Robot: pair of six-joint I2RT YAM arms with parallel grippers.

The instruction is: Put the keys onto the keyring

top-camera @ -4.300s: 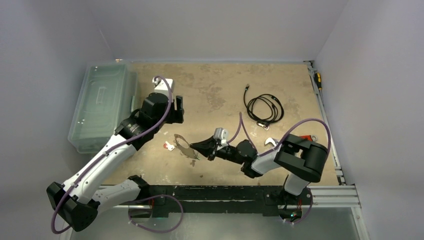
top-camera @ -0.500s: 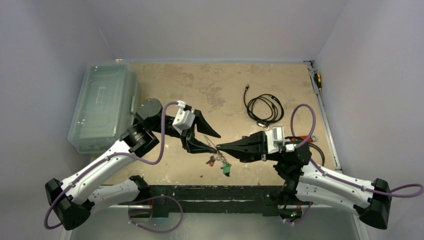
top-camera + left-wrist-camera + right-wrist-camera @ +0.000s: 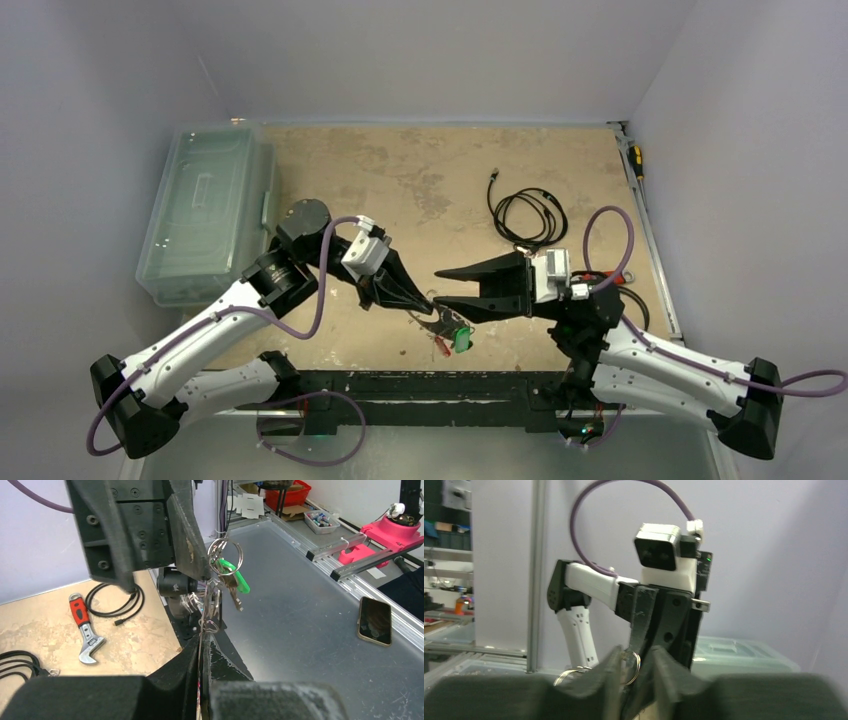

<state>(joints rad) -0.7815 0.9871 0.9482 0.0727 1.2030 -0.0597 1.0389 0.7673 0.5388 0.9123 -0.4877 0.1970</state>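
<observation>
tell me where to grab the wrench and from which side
Probably best: grip the wrench midway along its red handle, coming straight down from above, fingers closing across its narrow width. It lies flat on the table, so nothing can slip under it, and its hooked silver head is wider and uneven.

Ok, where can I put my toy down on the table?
The widest bare patch is at the far side of the table, between the plastic bin and the black cable. A smaller one lies past the cable, in the far right corner. The near middle is crowded: the left gripper and right gripper meet at the keys.
</observation>
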